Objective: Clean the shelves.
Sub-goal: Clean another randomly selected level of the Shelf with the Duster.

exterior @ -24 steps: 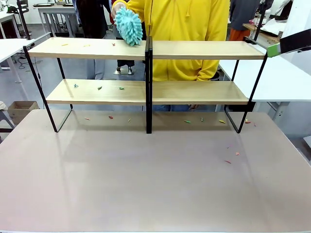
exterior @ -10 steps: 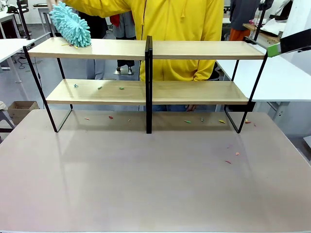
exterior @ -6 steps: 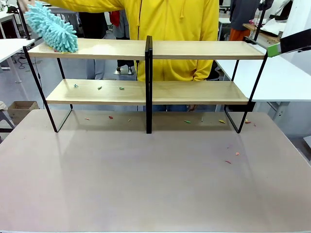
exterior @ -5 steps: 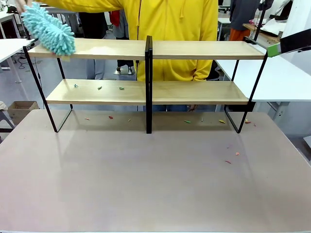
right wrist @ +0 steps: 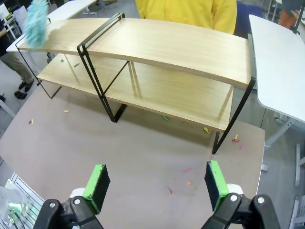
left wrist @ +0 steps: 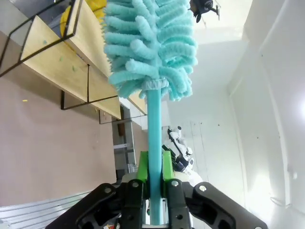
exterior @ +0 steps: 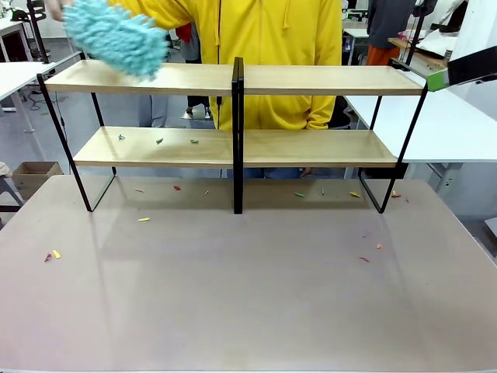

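— So, beginning at the left: what is the left gripper [left wrist: 155,166] doing?

— Its green pads are clamped on the thin teal handle of a fluffy teal chenille duster [left wrist: 150,43], whose head points away from the wrist.

— And where is the thing to be cleaned?

— The shelves [exterior: 311,79], two long light-wood boards in a thin black metal frame with a central black post, stand across the far half of the matte greyish-brown table [exterior: 248,311], nearly as wide as it is. Over the left end of the upper board there is a second fluffy teal duster [exterior: 116,37], blurred. It is held by the hand [exterior: 54,9] of a person in a yellow hooded top [exterior: 272,47] who stands at the far side. Whether that duster touches the board, I cannot tell.

— Any debris?

— Small coloured scraps [exterior: 159,141] lie on the left half of the lower board. More lie on the table: two at the near left, several under the shelves, and a few near the frame's right foot.

— And at the right?

— The right gripper [right wrist: 156,186] hangs above the table's near right side. It looks down on the shelves with its green-padded fingers spread wide and nothing between them.
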You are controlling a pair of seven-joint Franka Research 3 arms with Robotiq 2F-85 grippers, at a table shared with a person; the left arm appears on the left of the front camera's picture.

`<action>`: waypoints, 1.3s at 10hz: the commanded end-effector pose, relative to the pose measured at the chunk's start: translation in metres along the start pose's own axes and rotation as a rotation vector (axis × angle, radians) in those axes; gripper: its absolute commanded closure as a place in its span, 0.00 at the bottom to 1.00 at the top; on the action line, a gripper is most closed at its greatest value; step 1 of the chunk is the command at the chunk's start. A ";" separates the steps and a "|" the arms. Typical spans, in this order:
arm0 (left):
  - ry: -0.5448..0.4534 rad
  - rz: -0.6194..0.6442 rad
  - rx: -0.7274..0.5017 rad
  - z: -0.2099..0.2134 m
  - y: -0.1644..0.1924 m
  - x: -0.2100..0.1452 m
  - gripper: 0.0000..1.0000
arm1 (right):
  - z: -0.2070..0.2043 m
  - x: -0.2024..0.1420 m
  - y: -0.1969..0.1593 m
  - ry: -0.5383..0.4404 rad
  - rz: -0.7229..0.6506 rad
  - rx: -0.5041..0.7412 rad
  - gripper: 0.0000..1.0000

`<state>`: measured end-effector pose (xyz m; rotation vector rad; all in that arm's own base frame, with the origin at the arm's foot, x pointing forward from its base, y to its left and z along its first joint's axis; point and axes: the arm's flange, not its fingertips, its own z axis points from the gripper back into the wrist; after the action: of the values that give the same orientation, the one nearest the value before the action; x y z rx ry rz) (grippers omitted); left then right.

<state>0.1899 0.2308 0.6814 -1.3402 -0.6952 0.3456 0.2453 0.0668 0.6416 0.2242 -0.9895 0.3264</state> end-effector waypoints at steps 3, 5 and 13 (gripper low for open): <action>-0.187 0.001 -0.068 0.079 0.014 0.000 0.87 | 0.000 0.000 0.000 0.001 0.001 0.002 0.00; -0.228 0.013 -0.136 0.105 0.023 -0.005 0.87 | 0.000 0.000 0.000 0.001 0.001 0.002 0.00; 0.853 -0.398 0.114 -0.123 -0.029 -0.086 0.87 | 0.000 0.000 0.000 0.001 0.001 0.002 0.00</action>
<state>0.1995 0.0949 0.6891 -1.2179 -0.2808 -0.1911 0.2451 0.0670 0.6417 0.2237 -0.9900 0.3270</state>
